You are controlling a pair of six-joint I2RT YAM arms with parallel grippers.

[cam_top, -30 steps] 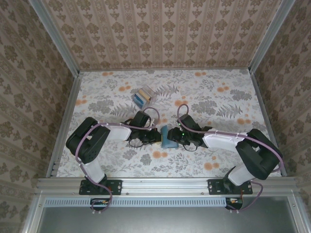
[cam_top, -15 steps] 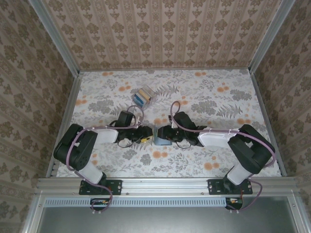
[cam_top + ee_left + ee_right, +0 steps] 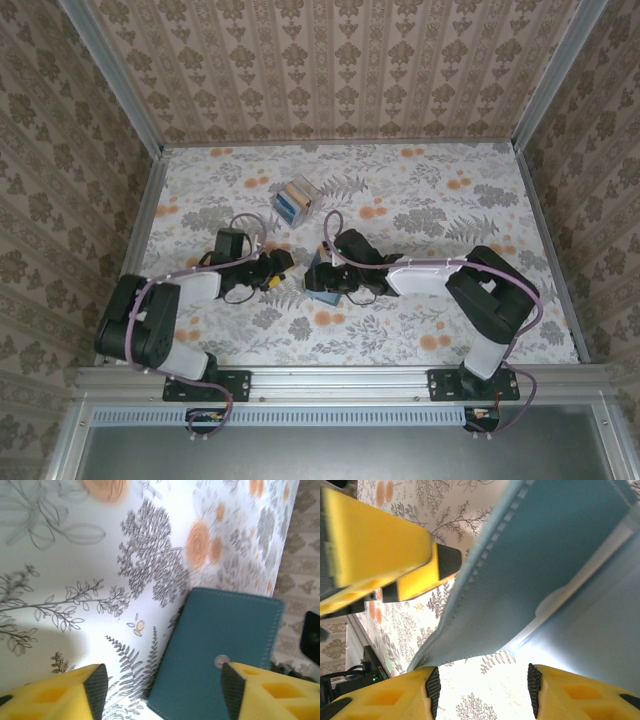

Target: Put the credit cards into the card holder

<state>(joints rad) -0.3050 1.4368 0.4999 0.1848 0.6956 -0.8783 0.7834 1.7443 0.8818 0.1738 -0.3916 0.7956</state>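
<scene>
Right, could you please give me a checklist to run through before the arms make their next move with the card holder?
1. Left fingers apart and empty: ok.
2. Right fingers gripping the card holder: cannot tell; they stand apart close by its edge.
3. Card holder opened for loading: cannot tell; the left wrist view shows its teal face with a snap, the right wrist view shows it curving.
4. A card in hand: not ok; the credit cards sit in the clear box farther back.
5. Table between left fingers and box free of obstacles: ok, as far as the top view shows.
</scene>
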